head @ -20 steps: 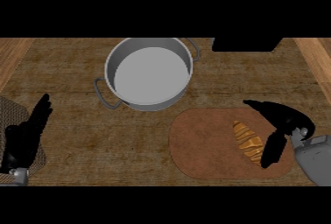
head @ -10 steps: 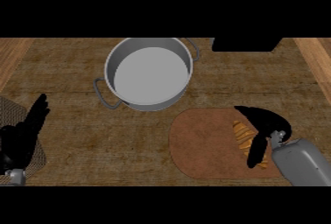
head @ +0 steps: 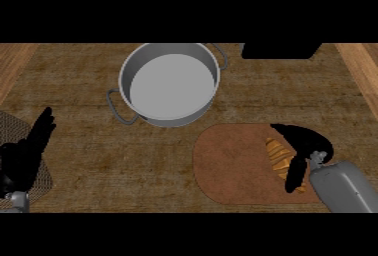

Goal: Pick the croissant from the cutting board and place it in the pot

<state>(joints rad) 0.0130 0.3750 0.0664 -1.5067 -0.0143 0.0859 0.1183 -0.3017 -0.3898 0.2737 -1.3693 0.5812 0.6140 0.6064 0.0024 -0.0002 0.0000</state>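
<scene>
At the near right corner of the desk [head: 88, 150], the right robot hand [head: 304, 145] comes in on its grey forearm [head: 341, 186] and sits over the right side of the cutting board [head: 229, 165]. Its fingers and thumb are curled around the croissant [head: 277, 156], which lies on the board's right half; the black hand covers the pastry's right side, and only its orange-brown left edge shows. Whether the croissant is lifted clear of the board or resting on it cannot be told from this view. The board is a brown, rounded slab lying flat near the desk's near edge, right of the middle. At the near left edge, the left robot hand [head: 26, 150] rests open with its fingers straight and pointing away from the robot, above a woven basket [head: 38, 181] at that corner, well apart from the board. Farther back, near the middle of the desk toward its far edge, stands the grey pot [head: 171, 82], its 2 handles showing at the lower left and upper right of its rim; it is close to the board's far left edge. A black object [head: 280, 50] lies at the far edge, just right of the pot.
</scene>
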